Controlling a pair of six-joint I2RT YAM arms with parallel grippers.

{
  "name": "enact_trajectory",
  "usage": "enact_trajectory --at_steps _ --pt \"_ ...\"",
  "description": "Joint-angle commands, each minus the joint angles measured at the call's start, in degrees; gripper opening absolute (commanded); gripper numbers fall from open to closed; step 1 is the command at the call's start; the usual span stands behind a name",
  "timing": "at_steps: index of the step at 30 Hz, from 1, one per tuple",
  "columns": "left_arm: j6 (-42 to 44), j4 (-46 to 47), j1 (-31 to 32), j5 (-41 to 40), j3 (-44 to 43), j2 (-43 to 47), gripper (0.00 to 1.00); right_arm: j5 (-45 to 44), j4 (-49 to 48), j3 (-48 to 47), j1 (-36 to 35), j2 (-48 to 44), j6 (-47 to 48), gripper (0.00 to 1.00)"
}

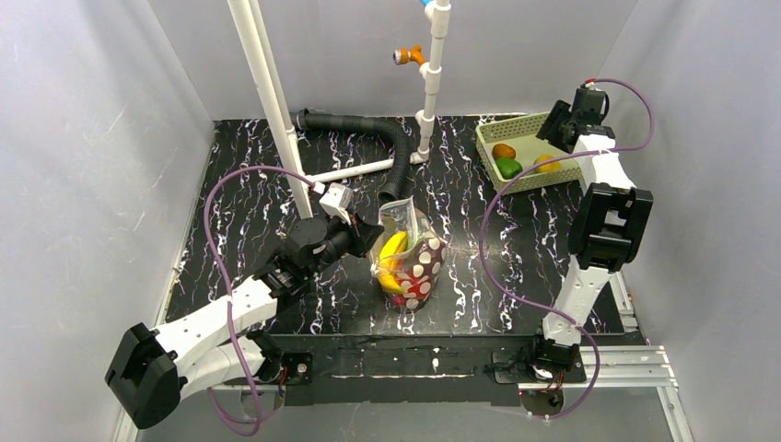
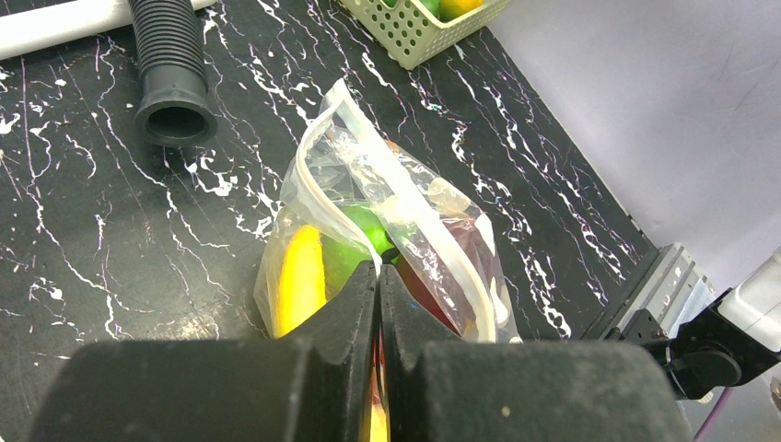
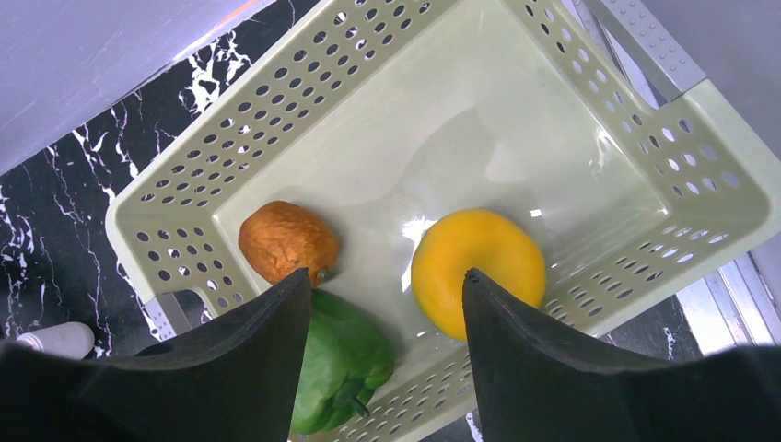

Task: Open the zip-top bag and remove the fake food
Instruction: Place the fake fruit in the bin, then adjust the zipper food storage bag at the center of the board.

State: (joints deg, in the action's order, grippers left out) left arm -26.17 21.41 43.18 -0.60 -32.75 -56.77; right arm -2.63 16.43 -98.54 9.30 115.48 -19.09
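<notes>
Black marbled tabletop (image 1: 239, 203), as I see it from the overhead view, with both arms reaching in from the near edge. A white pipe (image 1: 272, 101) leans across the far left. A black ribbed hose (image 1: 368, 124) curves along the back, and its open end lies just beyond the bag.

Pale green basket (image 1: 486, 147), far right corner. In it lie an orange-brown piece (image 3: 287, 241), a green pepper (image 3: 341, 364) touching that piece, and a yellow lemon (image 3: 477, 267) set apart from both.

Zip-top bag (image 1: 419, 267), near the middle of the tabletop. It stands upright with its mouth gaping. Through the clear wall I make out a banana (image 2: 299, 276), a green ball (image 2: 355, 244) beside it, and a dark red piece (image 2: 433, 295) on the far side.

Left fingers (image 2: 364, 295): pressed together, pinching the near lip of the bag at its zip strip.

Right fingers (image 3: 290, 295): spread wide above the basket, with nothing between them. The lemon and the green pepper show in the gap below.
</notes>
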Motion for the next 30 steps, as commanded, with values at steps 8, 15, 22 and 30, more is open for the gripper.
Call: enact_trajectory --at_steps 8,15,22,30 --pt "0.18 0.54 -0.29 0.34 -1.35 2.0 0.0 6.34 -3.23 4.78 -0.07 -4.7 -0.89 0.66" --pt "-0.18 1.63 -0.34 0.6 -0.99 2.22 0.0 14.48 -4.44 10.13 -0.42 -9.12 -1.18 0.63" --pt "-0.37 2.22 -0.37 2.85 -1.42 2.23 0.0 22.7 -4.83 16.39 -2.59 -14.53 0.34 0.61" --pt "-0.55 2.57 -0.37 3.65 -1.67 2.14 0.0 34.53 2.23 18.96 -9.11 -19.54 8.43 0.59"
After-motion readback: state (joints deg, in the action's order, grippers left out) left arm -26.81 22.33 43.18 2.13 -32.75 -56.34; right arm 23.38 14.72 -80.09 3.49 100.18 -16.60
